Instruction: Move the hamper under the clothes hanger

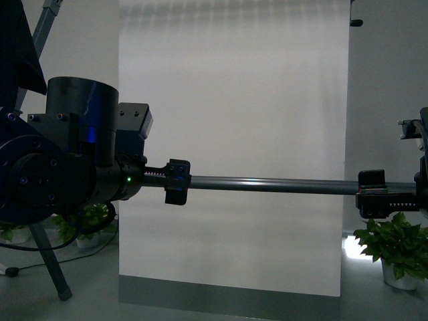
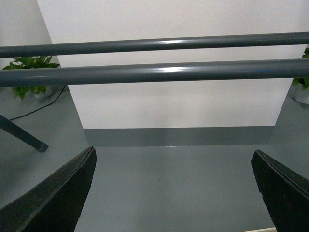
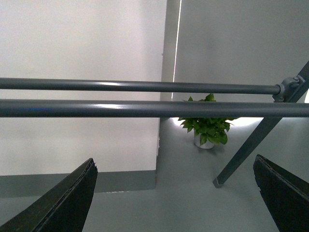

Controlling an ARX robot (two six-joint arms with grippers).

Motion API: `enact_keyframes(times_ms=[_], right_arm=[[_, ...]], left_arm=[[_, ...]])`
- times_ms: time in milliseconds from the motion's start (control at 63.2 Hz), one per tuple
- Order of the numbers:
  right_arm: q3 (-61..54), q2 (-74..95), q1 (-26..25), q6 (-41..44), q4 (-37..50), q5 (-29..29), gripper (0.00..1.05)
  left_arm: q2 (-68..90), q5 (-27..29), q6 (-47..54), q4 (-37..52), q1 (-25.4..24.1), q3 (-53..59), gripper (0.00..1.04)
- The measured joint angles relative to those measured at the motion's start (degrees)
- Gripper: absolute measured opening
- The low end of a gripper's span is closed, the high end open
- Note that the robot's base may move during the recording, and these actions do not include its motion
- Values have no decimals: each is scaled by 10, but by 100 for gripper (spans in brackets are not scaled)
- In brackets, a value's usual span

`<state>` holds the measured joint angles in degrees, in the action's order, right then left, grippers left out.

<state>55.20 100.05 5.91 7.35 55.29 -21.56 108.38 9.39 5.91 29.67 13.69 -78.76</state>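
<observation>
The clothes hanger is a dark-grey tube rack. One long bar [image 1: 274, 185] crosses the front view, and a slanted leg [image 1: 53, 261] stands at the left under a black cloth [image 1: 17, 47]. My left gripper [image 1: 177, 182] and right gripper [image 1: 372, 194] are both level with that bar, far apart. In the left wrist view the left gripper [image 2: 174, 151] is open over bare floor, with two bars [image 2: 159, 72] beyond it. The right gripper [image 3: 174, 158] is also open and empty, facing the same bars [image 3: 145, 108]. The hamper is out of view.
A white panel [image 1: 234, 134] with a grey base stands behind the rack. Potted plants sit on the grey floor at the right [image 1: 398, 251] and left [image 1: 87, 224]. A rack leg [image 3: 251, 145] slants down beside a plant [image 3: 207, 126]. A cable [image 1: 13, 271] lies near the left leg.
</observation>
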Motion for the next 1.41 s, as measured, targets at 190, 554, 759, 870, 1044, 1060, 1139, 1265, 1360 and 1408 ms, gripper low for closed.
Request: enact_keyframes(times_ms=[190,554,759,870,1044,1060,1139,1265,1360,1408], right_arm=[[-3,0,2,0,3,0,97],[-71,-71,-14,-47,-101,160,74],[-195,-151,-23,-63,-58,181,44],[-267,-196,-29,-66,-37,186,23],[-336,-249,-53,-67,-24,213,2],[-340,-252,-54,-67,-24,213,2],[-367,-278,-59,-67,-23,212,2],[-413,-328,-59,-68,-24,215,2],[-450,-379,-59,-68,-40,215,2],[-464,-402,-59,-68,-50,215,2]], left_arm=[[-2,-2,0,0,0,0,98],[-94,14,-46,78,-18,162,67],[-198,-6,-56,156,-51,341,35],[-241,-21,-58,185,-62,428,15],[-297,-36,-59,211,-75,513,3],[-301,-36,-59,212,-76,518,3],[-328,-41,-59,219,-83,551,3],[-378,-52,-59,223,-93,609,3],[-428,-83,-59,220,-113,654,3],[-451,-92,-59,215,-128,670,3]])
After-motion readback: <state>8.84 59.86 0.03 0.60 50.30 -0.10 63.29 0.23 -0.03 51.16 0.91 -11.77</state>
